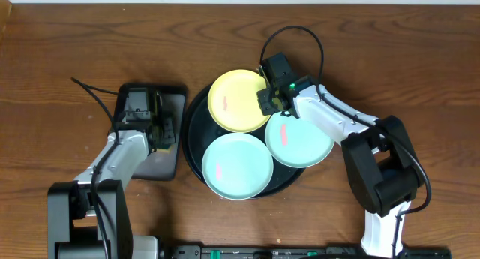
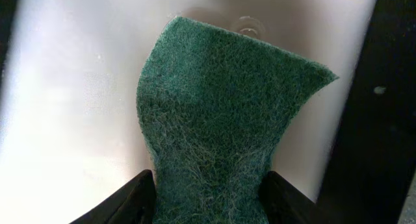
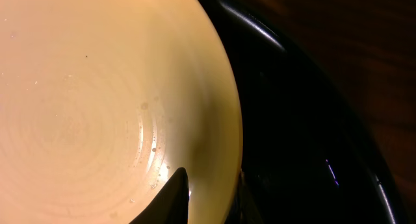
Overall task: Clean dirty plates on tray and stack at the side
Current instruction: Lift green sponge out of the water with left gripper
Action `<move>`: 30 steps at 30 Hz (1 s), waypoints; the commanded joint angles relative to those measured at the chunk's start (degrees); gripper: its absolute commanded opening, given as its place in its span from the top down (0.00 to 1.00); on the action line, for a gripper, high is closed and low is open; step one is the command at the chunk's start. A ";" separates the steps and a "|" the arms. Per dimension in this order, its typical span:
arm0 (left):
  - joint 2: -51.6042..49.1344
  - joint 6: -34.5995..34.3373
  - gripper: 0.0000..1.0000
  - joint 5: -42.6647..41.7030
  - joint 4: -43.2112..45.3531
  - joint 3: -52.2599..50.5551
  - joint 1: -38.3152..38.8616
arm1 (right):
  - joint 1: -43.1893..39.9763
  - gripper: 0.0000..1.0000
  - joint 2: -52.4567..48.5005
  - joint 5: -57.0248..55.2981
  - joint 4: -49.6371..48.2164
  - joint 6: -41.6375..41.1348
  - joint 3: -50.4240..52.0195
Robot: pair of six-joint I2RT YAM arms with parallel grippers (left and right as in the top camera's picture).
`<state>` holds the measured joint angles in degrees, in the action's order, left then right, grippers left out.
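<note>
Three plates lie on the round black tray: a yellow plate at the back and two mint-blue plates in front, each with a small reddish smear. My right gripper straddles the right rim of the yellow plate, with one finger on its inner face and the other outside the edge; it is not yet shut on that rim. My left gripper hangs over the small rectangular tray and is shut on a green sponge, which bulges above the jaws.
The brown wooden table stretches to the left and behind. A black cable trails from the left arm. The right arm's base stands right of the round tray. The tray's raised rim runs just beside the yellow plate.
</note>
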<state>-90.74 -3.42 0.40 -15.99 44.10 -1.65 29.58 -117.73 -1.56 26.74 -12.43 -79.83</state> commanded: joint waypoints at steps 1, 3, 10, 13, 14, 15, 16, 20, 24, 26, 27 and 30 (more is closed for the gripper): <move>-0.26 -0.31 0.48 0.70 0.09 -1.68 0.09 | 0.52 0.78 -0.55 -0.55 -0.17 0.04 -0.20; -0.26 -0.31 0.51 0.70 0.24 -1.68 0.07 | 0.52 0.78 -0.55 -0.55 -0.17 0.04 -0.20; -3.08 -0.31 0.70 0.44 1.20 -1.92 0.09 | 0.52 0.78 -0.55 -0.55 -0.15 0.04 -0.20; -3.63 -0.31 0.92 0.26 1.62 -1.92 0.09 | 0.52 0.78 -0.55 -0.55 -0.15 0.04 -0.20; -3.32 -0.28 0.93 0.26 1.62 -1.86 0.07 | 0.52 0.78 -0.55 -0.55 -0.15 0.04 -0.20; -2.95 -0.28 0.93 0.28 1.60 -1.75 0.07 | 0.52 0.79 -0.55 -0.55 -0.15 0.04 -0.20; -2.21 -0.28 0.92 0.28 1.51 -1.53 0.07 | 0.52 0.80 -0.55 -0.55 -0.15 0.04 -0.20; 2.97 -0.28 0.92 0.31 0.22 -0.70 0.07 | 0.52 0.83 -0.55 -0.55 -0.15 0.07 -0.20; 10.88 -0.28 0.93 0.31 0.04 -0.68 0.09 | 0.52 0.94 -0.55 -0.55 -0.15 1.73 -0.20; 14.36 -0.28 0.92 0.31 -0.15 -0.68 0.09 | 0.52 0.94 -0.55 -0.55 -0.17 2.47 -0.20; 16.06 -0.28 0.93 0.31 -0.20 -0.68 0.09 | 0.52 0.95 -0.55 -0.55 -0.20 2.45 -0.20; 21.14 -0.28 0.93 0.31 -0.22 -0.68 0.09 | 0.52 0.94 -0.55 -0.52 -0.20 2.40 -0.20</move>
<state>-74.00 -3.64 0.25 -16.21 43.51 -1.50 29.58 -117.73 -1.98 26.55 -11.11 -79.83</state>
